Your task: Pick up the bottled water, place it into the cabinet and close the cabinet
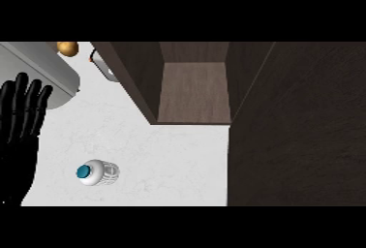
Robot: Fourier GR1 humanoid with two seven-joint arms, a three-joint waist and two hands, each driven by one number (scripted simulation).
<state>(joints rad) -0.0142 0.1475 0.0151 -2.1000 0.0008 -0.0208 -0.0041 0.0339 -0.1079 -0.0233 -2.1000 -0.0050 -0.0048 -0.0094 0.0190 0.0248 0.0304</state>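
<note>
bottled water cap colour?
Teal cap on the bottled water; head view shows it best.

A cabinet (pixel 193 87) of matt, grained wood, darker outside, is seen beside a smooth, white marbled counter (pixel 164 145); the bottle (pixel 99 173) is shown in clear ribbed plastic, capped in teal.
</note>
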